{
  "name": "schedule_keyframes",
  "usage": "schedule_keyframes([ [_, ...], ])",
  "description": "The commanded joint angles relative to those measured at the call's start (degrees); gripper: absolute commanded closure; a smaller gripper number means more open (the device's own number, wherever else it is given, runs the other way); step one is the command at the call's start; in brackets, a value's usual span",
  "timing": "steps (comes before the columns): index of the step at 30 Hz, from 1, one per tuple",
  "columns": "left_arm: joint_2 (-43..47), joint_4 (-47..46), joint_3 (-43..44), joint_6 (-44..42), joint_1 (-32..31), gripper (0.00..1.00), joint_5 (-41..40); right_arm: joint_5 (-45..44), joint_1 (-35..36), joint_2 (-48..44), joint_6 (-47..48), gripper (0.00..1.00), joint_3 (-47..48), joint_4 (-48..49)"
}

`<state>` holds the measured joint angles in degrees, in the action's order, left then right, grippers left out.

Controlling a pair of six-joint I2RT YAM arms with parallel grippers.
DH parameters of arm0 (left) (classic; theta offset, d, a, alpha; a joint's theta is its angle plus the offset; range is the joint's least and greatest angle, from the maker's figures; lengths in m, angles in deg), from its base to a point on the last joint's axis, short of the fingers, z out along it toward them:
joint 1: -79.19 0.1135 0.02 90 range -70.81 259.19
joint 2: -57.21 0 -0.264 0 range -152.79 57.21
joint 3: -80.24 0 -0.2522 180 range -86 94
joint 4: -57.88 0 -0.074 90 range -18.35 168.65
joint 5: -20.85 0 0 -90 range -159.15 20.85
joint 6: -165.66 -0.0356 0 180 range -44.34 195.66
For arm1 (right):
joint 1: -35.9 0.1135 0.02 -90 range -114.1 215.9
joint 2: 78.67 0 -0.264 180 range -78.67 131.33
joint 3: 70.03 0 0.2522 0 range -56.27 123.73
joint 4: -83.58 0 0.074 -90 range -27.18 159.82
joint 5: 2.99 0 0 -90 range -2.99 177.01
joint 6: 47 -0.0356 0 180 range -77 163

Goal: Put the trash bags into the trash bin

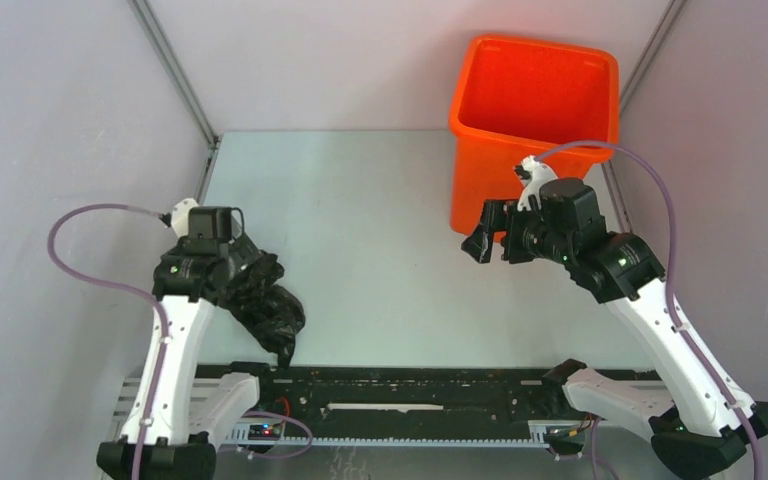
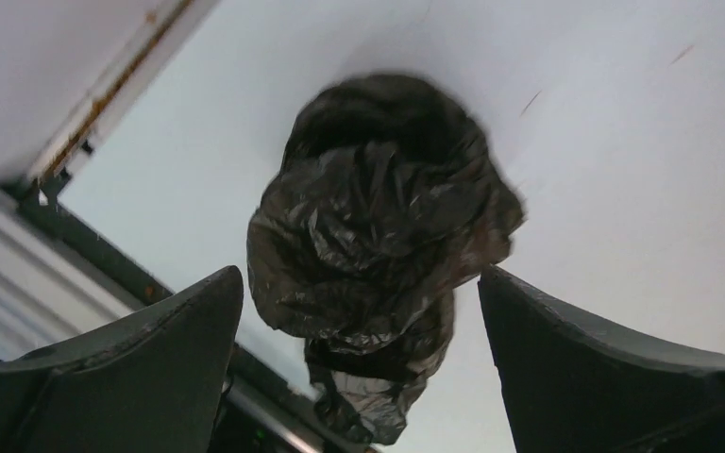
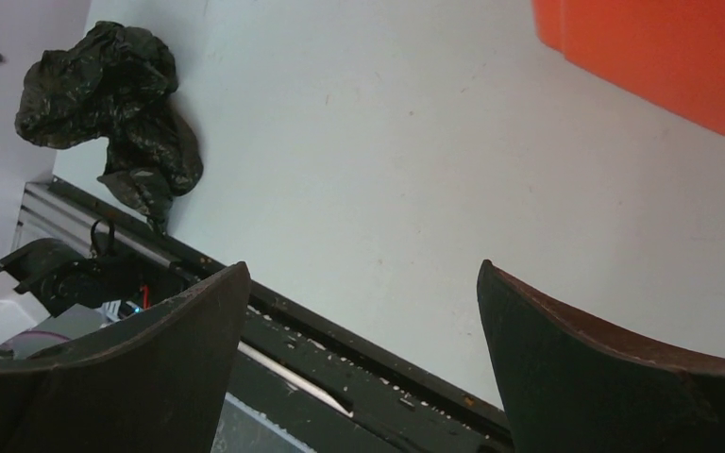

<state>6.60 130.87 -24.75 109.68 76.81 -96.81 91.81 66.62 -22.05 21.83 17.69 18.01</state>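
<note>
Left gripper (image 2: 359, 281) spread wide, I hover over the crumpled trash bag (image 2: 378, 217) at the table (image 1: 360, 230)'s near-left edge, fingers straddling it for a pinch. My right gripper (image 3: 363, 283) hangs open beside the orange trash bin (image 1: 480, 175).

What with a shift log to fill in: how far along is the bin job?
Done: nothing yet; what shows of the inside of the trash bin is bare orange. In hand: the left gripper hangs open over the crumpled trash bag at the near edge of the table, not clamped on it. The right gripper is open and empty beside the bin. Left: grasp, carry, drop in.
</note>
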Motion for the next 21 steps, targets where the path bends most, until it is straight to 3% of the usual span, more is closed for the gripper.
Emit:
schedule_keyframes([
  [1,-4.1,0.5,-6.6,3.5,1.3,0.0,2.0,5.8,-1.2,1.7,-2.4,0.0,0.1,1.4],
  [4,-7.5,-4.8,-9.7,1.1,1.3,0.0,5.1,7.6,-1.4,3.1,-3.1,0.0,0.1,1.2],
  [6,-10.5,-7.6,-10.4,-1.4,1.6,0.08,8.6,8.0,-1.4,4.4,-3.2,0.0,0.1,0.9],
  [10,-14.9,-13.1,-9.3,-5.7,1.4,0.57,25.2,6.2,-1.5,5.9,-3.8,0.0,0.1,0.7],
  [13,-14.6,-19.8,-8.9,-2.8,0.0,0.82,37.8,4.7,-1.5,7.0,-5.4,0.0,0.1,1.3],
  [17,-15.0,-29.6,-5.8,3.4,-6.2,0.97,49.7,5.1,-1.5,8.4,-7.7,0.01,0.1,3.3],
  [21,-17.4,-37.3,0.3,10.1,-13.6,1.0,60.0,5.6,-2.2,9.0,-8.3,0.02,0.1,4.7],
])
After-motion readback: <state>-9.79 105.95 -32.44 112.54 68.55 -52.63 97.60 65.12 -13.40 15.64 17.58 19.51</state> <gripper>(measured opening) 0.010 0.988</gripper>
